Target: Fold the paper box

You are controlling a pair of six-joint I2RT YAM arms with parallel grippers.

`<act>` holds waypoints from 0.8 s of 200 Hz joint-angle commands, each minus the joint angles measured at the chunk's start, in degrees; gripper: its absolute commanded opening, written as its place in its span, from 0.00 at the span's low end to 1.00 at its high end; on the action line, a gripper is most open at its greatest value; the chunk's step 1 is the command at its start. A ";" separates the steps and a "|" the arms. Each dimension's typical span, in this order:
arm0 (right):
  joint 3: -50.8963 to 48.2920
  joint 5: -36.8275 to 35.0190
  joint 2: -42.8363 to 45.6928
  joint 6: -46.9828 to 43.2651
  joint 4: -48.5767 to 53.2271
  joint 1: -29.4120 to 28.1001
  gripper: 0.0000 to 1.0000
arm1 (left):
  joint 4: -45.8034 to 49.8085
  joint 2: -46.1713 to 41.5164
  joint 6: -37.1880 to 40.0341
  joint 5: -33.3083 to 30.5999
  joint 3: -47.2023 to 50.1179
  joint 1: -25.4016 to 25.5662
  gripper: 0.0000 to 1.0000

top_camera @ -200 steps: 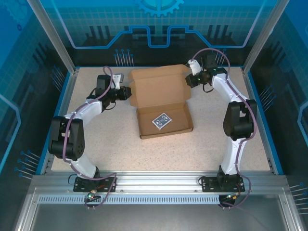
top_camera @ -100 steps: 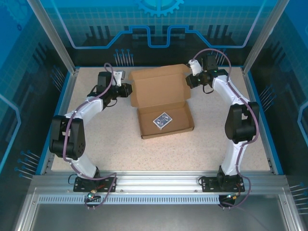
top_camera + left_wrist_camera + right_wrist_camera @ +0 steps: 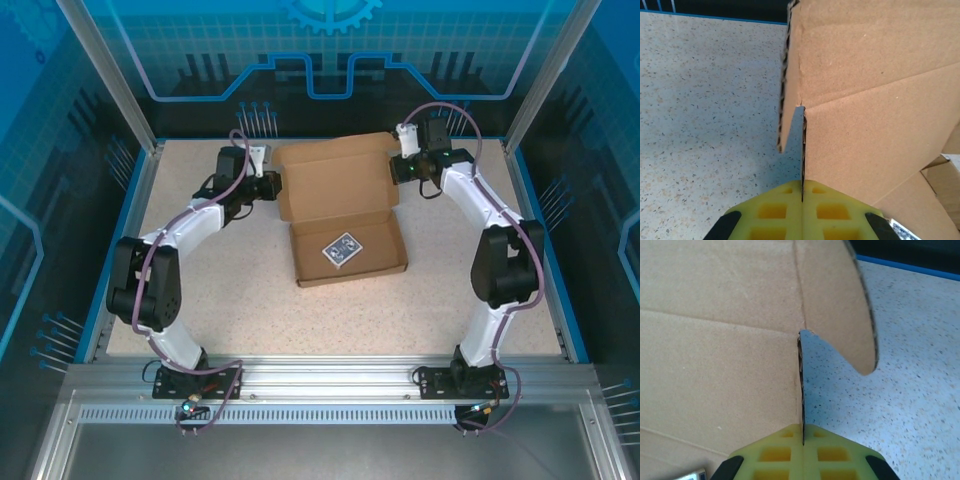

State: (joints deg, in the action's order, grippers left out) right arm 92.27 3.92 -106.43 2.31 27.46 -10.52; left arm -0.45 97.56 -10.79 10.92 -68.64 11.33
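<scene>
one small blue-patterned card pack (image 3: 341,250) lies inside the paper box (image 3: 335,185), in its tray part. around the box it's just speckled table (image 3: 300,320). the box sits on that table between the two arms. it's plain brown cardboard, a shallow tray up front with the lid open behind it. left gripper (image 3: 272,187) has its yellow pads (image 3: 775,212) pinched shut on the box's left lid edge. right gripper (image 3: 398,170) is clamped the same way on the right lid edge, just beside a rounded flap (image 3: 840,300).
</scene>
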 commanded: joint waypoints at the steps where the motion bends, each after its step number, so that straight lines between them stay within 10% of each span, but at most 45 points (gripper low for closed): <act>1: -1.67 -4.87 3.32 5.49 -3.73 -2.41 0.04 | 0.95 -1.87 -2.20 -6.50 -2.89 2.60 0.06; 74: -2.65 -14.18 3.74 12.26 -11.01 -5.80 0.03 | -1.67 -0.04 -7.20 -20.18 -6.99 7.68 0.02; 160: -9.32 -8.35 4.80 12.88 -28.71 -5.53 0.01 | -15.19 -0.79 -5.70 -27.28 0.17 11.86 0.01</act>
State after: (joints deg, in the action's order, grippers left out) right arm 85.19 -9.82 -104.44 13.76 7.92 -15.05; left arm -7.16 97.56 -16.40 -16.03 -71.18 20.82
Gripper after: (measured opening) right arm 0.047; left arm 0.051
